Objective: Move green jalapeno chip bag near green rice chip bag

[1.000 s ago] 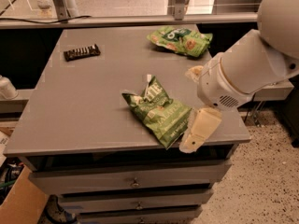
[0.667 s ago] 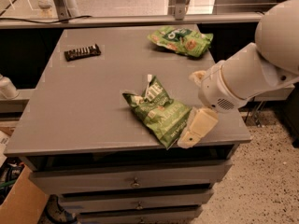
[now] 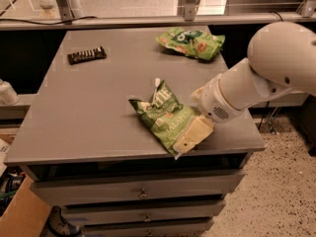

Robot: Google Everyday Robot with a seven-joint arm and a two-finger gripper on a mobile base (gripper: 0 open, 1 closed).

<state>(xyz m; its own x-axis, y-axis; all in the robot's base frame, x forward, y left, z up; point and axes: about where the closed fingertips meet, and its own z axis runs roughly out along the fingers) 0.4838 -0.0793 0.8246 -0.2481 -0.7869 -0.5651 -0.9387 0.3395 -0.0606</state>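
Here's the claw (image 3: 191, 131), low at the front right of the worktop (image 3: 98, 102), pressed up against the right end of the jalapeno bag (image 3: 165, 115). Its pale tip lies over the bag's lower corner, right by the front edge. Clenched or released? Still open from what I can tell, though whether the fingers have begun to move I can't tell from this angle.

The jalapeno bag lies crumpled near the front edge, torn white corner pointing up and back. The rice bag (image 3: 190, 42) lies at the back right of the worktop, well apart from it. A dark bar (image 3: 87, 55) sits off at the back left, out of the way.

So this looks like the pick-up step: the claw is at the bag, and the carry has not begun. The bag is flat on the worktop, not lifted.

What comes next, by my reading, is a firm pinch on that crinkly foil, a small lift to clear the surface, then a run toward the back right, setting down just beside the rice bag without shoving it. One worry is that a slip sends the bag off the front edge.
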